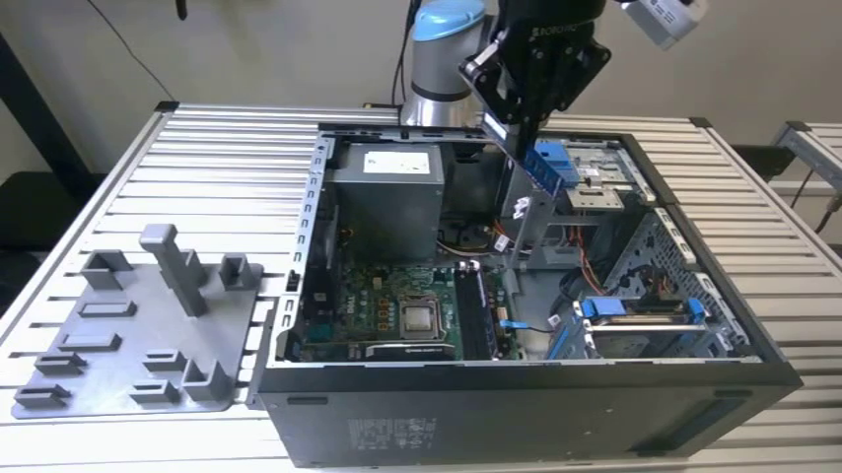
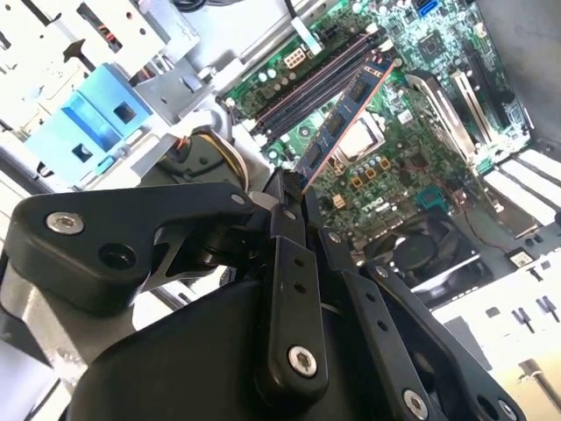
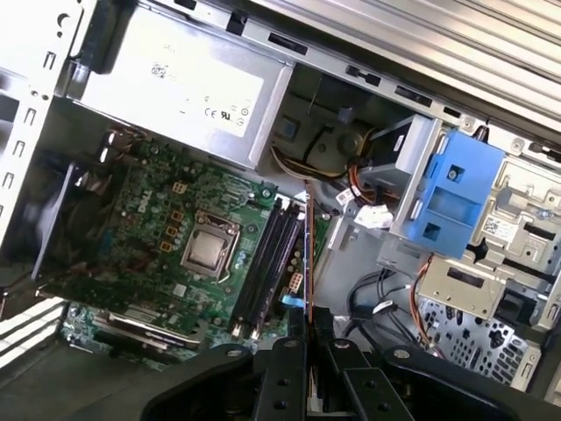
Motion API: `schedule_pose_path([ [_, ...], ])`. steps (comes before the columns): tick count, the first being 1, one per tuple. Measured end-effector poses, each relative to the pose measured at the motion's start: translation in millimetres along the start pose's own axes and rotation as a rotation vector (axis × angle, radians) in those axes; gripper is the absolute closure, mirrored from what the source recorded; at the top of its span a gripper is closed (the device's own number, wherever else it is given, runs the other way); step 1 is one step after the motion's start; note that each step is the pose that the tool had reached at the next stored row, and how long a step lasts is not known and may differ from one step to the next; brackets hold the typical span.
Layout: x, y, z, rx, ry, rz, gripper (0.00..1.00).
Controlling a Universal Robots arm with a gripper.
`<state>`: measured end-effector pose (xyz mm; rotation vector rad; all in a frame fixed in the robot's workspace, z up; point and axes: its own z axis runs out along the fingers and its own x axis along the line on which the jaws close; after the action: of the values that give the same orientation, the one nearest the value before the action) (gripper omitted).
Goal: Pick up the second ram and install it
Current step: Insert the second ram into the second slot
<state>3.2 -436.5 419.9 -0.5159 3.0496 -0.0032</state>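
Gripping the middle of the second ram [image 2: 346,114], a long, thin blue-green memory stick with black chips, the arm's black gripper [image 2: 289,191] has its fingers pinched narrow on the board. It hangs over the open black computer case [image 1: 526,379]. In both wrist views the stick [image 3: 308,250] juts out from the fingertips, held in the air over the green motherboard [image 2: 394,149], near the long black memory slots [image 3: 263,263] and not seated in them. A grey metal power-supply box [image 1: 388,197] sits at the case's far end. A grey plastic fixture tray [image 1: 132,325] lies on the slatted metal table [image 1: 197,168] at the exterior view's left.
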Motion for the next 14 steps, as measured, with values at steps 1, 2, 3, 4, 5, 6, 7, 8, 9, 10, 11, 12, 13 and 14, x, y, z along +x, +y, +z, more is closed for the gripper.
schedule_pose_path([
  [1,0.0,0.0,0.0,0.0003,0.0001,0.006,0.86],
  [2,0.0,0.0,0.0,0.0006,0.0002,0.011,0.86],
  [3,-0.1,0.0,0.0,0.0009,0.0003,0.019,0.86],
  [4,-0.1,0.0,0.0,0.0012,0.0004,0.026,0.86],
  [5,-0.1,0.0,0.0,0.0016,0.0005,0.035,0.86],
  [6,-0.1,0.0,0.0,0.0020,0.0006,0.044,0.86],
  [7,-0.1,0.0,0.0,0.0025,0.0007,0.054,0.86],
  [8,-0.1,0.0,0.0,0.0030,0.0008,0.064,0.86],
  [9,-0.1,0.0,0.0,0.0035,0.0009,0.074,0.86],
  [10,-0.1,0.0,0.0,0.0040,0.0010,0.085,0.86],
  [11,-0.1,0.0,0.0,0.0045,0.0011,0.096,0.86],
  [12,-0.1,0.0,0.0,0.0050,0.0012,0.106,0.86],
  [13,-0.1,0.0,0.0,0.0056,0.0014,0.119,0.86],
  [14,-0.1,0.0,0.0,0.0062,0.0015,0.130,0.86],
])
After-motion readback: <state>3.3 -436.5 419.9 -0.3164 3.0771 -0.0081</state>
